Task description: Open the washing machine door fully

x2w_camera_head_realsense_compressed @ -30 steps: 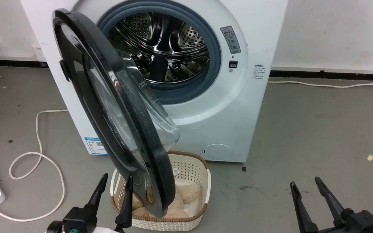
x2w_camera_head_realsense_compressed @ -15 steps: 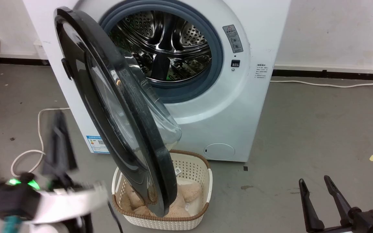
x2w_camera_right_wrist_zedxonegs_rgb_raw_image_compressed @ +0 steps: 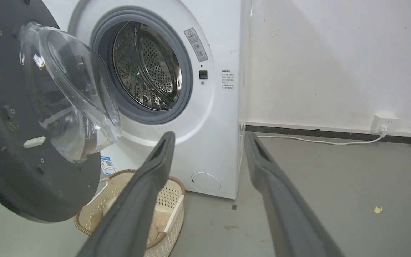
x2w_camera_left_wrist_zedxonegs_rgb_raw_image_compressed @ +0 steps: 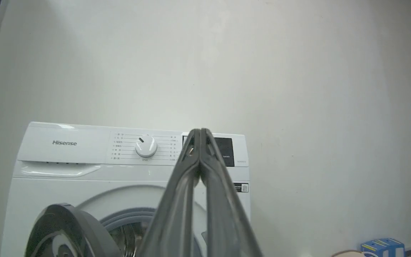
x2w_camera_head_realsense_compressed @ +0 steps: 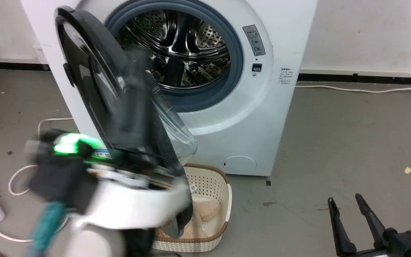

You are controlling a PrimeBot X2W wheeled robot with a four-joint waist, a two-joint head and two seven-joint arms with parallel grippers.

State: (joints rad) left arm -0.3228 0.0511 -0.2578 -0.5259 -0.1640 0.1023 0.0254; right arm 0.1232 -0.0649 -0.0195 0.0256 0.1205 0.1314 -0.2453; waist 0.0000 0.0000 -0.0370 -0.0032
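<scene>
**A:** Change vs. half a second back: the left forearm [x2w_camera_head_realsense_compressed: 137,207] has swung in from the lower left corner to the lower centre-left of the head view. It's heavily blurred and now overlaps the washing machine door [x2w_camera_head_realsense_compressed: 80,60]. Door angle looks the same. Right gripper [x2w_camera_head_realsense_compressed: 344,198] hasn't moved, lower right.

**B:** Tool state?

**A:** Left gripper [x2w_camera_left_wrist_zedxonegs_rgb_raw_image_compressed: 200,132]: fingers pinched tip to tip, nothing between them. The left wrist view has it aimed at the control panel [x2w_camera_left_wrist_zedxonegs_rgb_raw_image_compressed: 145,146], door rim at that frame's lower left. Right gripper: fingers spread, empty, well apart from the machine.

**B:** Door position?

**A:** Roughly half open, hung on the frame-left side of the washing machine [x2w_camera_head_realsense_compressed: 262,117]. Glass bowl [x2w_camera_right_wrist_zedxonegs_rgb_raw_image_compressed: 73,100] faces the drum [x2w_camera_head_realsense_compressed: 180,46], lower edge hangs over the basket [x2w_camera_head_realsense_compressed: 211,182]. Not fully open, my call.

**B:** Arm touching the door?

**A:** Can't tell, too blurred.

**B:** Risks?

**A:** Fast sweep. If the arm meets the outer face, it shoves the door back toward shut. Pinched fingers on a glossy rim may skid off. The forearm is low and near the basket, so it could knock it.
</scene>
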